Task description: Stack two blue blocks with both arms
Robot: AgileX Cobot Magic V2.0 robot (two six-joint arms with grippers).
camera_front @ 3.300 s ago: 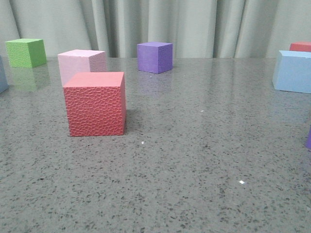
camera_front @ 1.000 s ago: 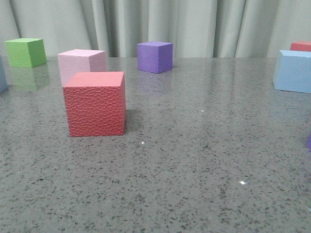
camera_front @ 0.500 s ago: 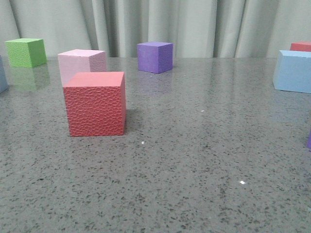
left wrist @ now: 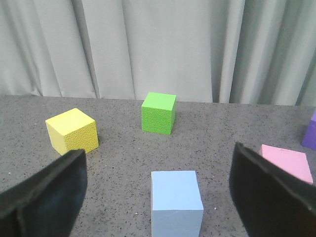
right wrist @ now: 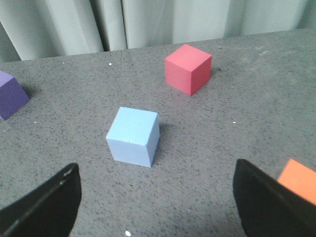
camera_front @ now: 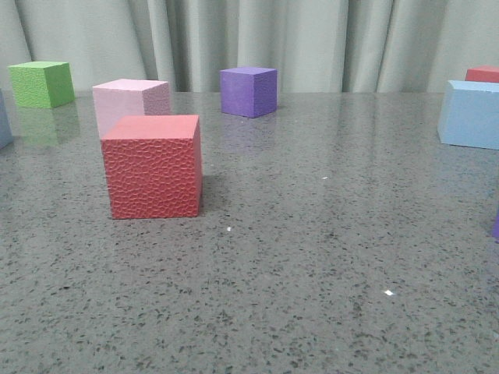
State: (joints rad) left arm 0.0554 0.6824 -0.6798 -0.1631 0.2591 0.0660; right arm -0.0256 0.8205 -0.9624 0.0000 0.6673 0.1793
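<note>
Grey speckled counter [camera_front: 312, 257] backed by pale pleated curtains [camera_front: 312, 39], dotted with foam cubes. Nothing shifted in the front view against the earlier frames: every cube in the same spot, no arm in sight there.

Near the left edge, toward the front: large red cube [camera_front: 153, 166] with a pebbled face, pink cube [camera_front: 130, 103] just behind it, touching or nearly so. Green cube [camera_front: 41, 84] at the far left corner. Purple cube [camera_front: 248, 91] at the middle of the far edge.

First blue block [camera_front: 470, 114] close to the right edge, well back, with a second red cube [camera_front: 483, 74] behind it. Same block [right wrist: 133, 136] seen from the right wrist camera, resting flat and apart from the red cube [right wrist: 188, 68]; orange cube [right wrist: 297, 181] and another purple cube [right wrist: 11, 95] off to either side. Right gripper [right wrist: 155, 207] spread wide, holding nothing, block ahead of the gap and untouched.

Second blue block [left wrist: 176, 201] at the left edge, only a sliver [camera_front: 4, 118] in the front view. Left gripper [left wrist: 158, 197] also wide apart and empty, block sitting between the fingers' line, not gripped. Yellow cube [left wrist: 72, 131], green cube [left wrist: 158, 112] and pink cube [left wrist: 287, 163] beyond.
</note>
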